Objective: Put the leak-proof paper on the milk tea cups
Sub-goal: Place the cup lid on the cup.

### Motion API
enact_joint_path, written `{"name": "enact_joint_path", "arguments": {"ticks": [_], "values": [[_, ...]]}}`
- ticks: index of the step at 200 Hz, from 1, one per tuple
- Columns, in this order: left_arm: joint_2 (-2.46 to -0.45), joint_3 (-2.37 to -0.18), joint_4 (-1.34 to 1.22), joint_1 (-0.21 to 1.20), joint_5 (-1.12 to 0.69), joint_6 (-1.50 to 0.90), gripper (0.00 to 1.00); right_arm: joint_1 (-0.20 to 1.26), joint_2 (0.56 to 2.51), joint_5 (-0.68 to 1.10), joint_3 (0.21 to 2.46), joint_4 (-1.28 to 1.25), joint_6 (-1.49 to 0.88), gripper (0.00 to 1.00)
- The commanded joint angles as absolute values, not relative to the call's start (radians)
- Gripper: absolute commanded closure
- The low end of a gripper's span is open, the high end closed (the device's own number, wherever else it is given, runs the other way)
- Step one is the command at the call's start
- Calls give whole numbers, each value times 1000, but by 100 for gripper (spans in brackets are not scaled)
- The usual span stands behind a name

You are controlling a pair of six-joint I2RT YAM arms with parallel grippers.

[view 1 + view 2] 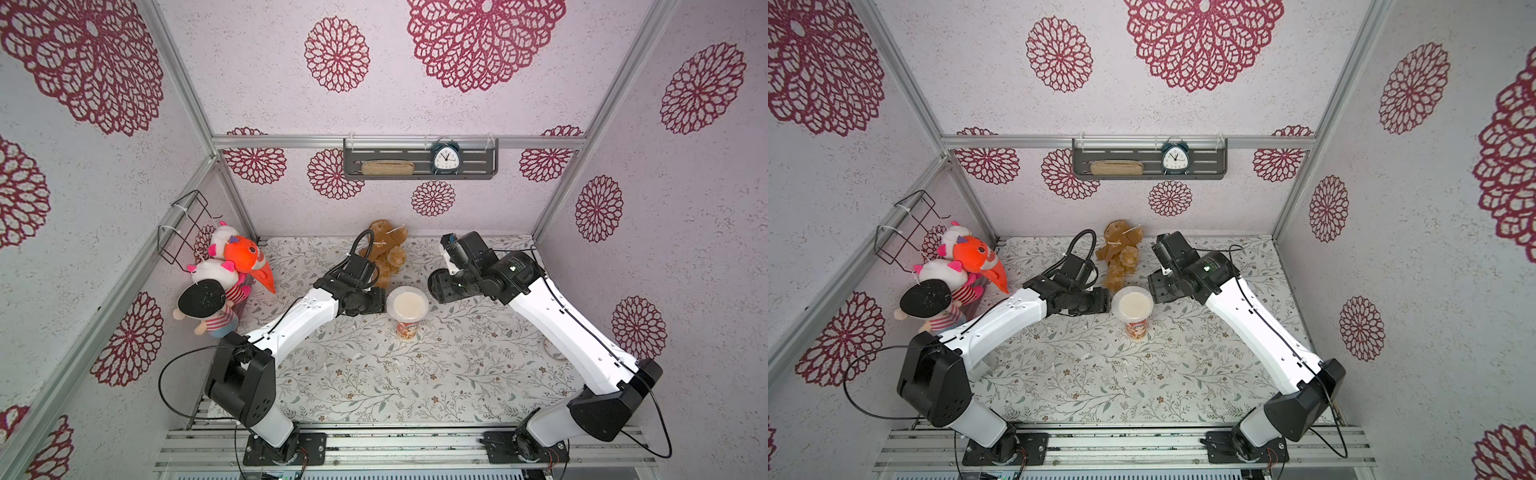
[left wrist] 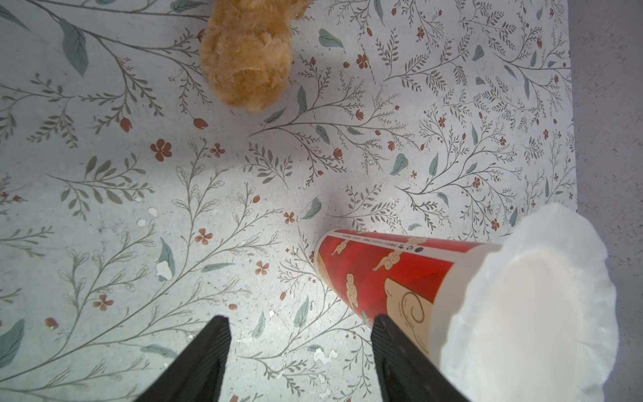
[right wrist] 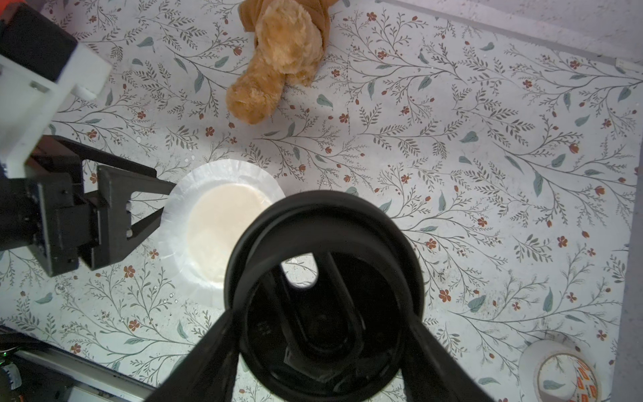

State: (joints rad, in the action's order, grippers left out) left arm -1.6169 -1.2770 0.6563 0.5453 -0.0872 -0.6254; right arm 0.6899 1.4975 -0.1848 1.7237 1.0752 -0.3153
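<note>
Whitish round film sheet (image 1: 407, 305) on tall red-print paper cup (image 1: 406, 330), left jaws open, right jaws gripping black round lid (image 3: 323, 212).

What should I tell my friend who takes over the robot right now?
Left gripper: open and empty, beside the cup, not around it.
Right gripper: shut on the black lid, held near the cup.
Things: the cup stands upright on the table; the leak-proof paper lies over its rim, covering the mouth.
Done: the paper appears placed.
Left: probably bring the black lid over the cup and press it down onto the paper.
</note>
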Motion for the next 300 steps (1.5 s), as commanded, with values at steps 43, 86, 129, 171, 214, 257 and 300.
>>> {"name": "enact_joint_path", "arguments": {"ticks": [43, 86, 129, 171, 214, 257, 300], "values": [[-1647, -1325, 675, 561, -73, -623, 31, 687, 1455, -190, 1708, 1065, -328, 36], [-1652, -1330, 680, 566, -70, -621, 31, 689, 1460, -148, 1707, 1056, -320, 36], [-1655, -1337, 689, 571, -66, -620, 30, 711, 1495, -110, 1725, 1059, -307, 36], [-1642, -1337, 722, 572, -31, -615, 28, 752, 1568, -110, 1780, 1087, -291, 36], [-1596, -1335, 769, 571, 57, -608, 21, 782, 1658, -114, 1851, 1125, -272, 36], [-1532, -1315, 779, 560, 106, -612, 18, 792, 1721, -91, 1881, 1138, -258, 36], [-1477, -1290, 784, 542, 121, -609, 15, 813, 1788, -91, 1933, 1169, -241, 36]]}}
